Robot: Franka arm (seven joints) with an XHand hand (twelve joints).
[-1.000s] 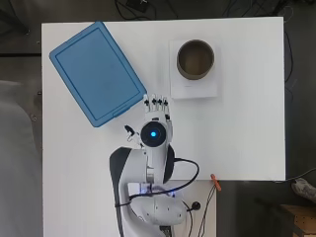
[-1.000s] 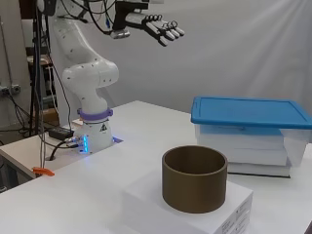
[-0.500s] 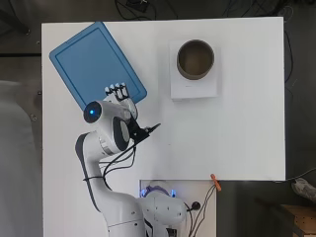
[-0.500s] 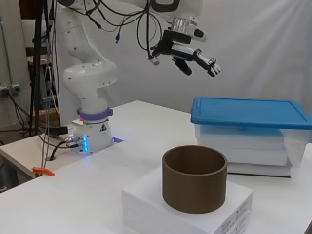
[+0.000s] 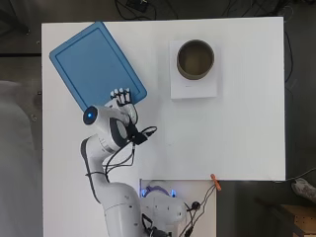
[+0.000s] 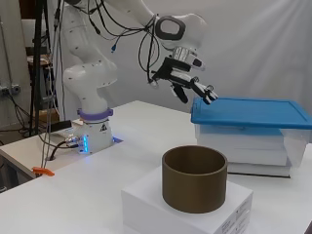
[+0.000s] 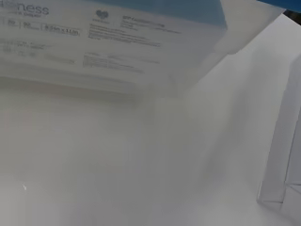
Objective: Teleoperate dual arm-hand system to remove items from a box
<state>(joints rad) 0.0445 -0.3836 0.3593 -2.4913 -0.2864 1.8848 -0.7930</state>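
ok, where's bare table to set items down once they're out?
Widest bare patch: below the white block holding the brown ring, out to the far side edge. Narrower strip between it and the blue-lidded box. Crowded where the hand hovers.

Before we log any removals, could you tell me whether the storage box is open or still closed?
Closed: the blue lid sits flat on the clear box, with the open hand at its near edge.

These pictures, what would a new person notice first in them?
First the blue lid on a clear box, at the table's far left corner in the overhead view. The robot hand hovers with straight fingers at the lid's near edge, seemingly not touching it. To the right, a brown ring stands on a white block.
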